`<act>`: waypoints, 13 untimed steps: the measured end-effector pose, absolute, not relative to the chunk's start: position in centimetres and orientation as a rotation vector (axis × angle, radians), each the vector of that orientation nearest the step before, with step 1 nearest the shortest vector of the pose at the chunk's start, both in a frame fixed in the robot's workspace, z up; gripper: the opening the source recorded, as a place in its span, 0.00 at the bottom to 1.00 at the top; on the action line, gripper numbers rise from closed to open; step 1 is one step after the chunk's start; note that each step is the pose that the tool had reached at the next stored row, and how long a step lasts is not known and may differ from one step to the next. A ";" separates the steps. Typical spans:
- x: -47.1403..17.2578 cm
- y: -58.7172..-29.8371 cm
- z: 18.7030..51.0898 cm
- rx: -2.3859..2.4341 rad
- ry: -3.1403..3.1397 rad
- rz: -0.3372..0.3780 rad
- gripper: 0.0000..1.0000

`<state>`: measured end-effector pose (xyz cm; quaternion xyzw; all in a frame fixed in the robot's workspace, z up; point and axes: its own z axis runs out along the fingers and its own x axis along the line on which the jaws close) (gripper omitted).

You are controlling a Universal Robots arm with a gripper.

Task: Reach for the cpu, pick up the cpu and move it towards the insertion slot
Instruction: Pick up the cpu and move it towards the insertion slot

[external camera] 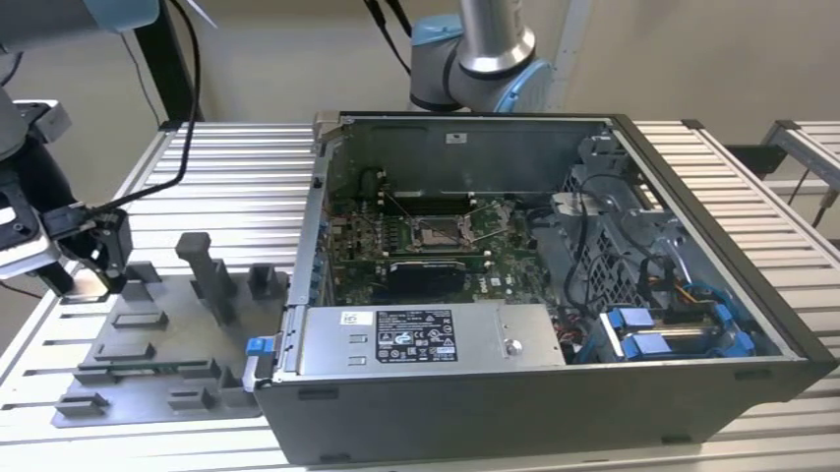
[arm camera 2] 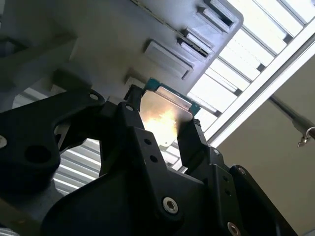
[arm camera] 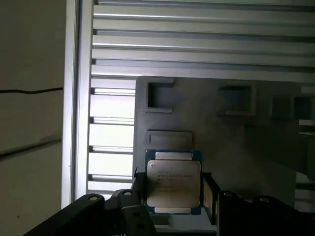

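Apparently end effector [arm camera: 173, 205] grips cpu [arm camera: 173, 181]; slatted table [arm camera: 197, 49] beneath.

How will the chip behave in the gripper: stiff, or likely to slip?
The chip looks like a thin flat plate with a metal face, so it is probably stiff and light. The gripper clamps only its narrow edges, so it might slip or twist if jolted.

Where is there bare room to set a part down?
Bare ribbed metal table lies behind the grey plastic fixture tray, beside the open grey computer case. Crowded: the tray, under the black claw gripping the small silvery square cpu, and inside the case.
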<state>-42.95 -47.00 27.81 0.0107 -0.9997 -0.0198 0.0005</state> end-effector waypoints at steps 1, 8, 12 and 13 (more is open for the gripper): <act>-43.0 -47.0 28.0 0.034 -3.140 -0.062 0.00; -43.0 -47.0 29.6 0.033 -3.140 -0.062 0.00; -43.0 -47.0 30.5 0.033 -3.140 -0.062 0.00; -43.0 -47.0 30.7 0.034 -3.140 -0.062 0.00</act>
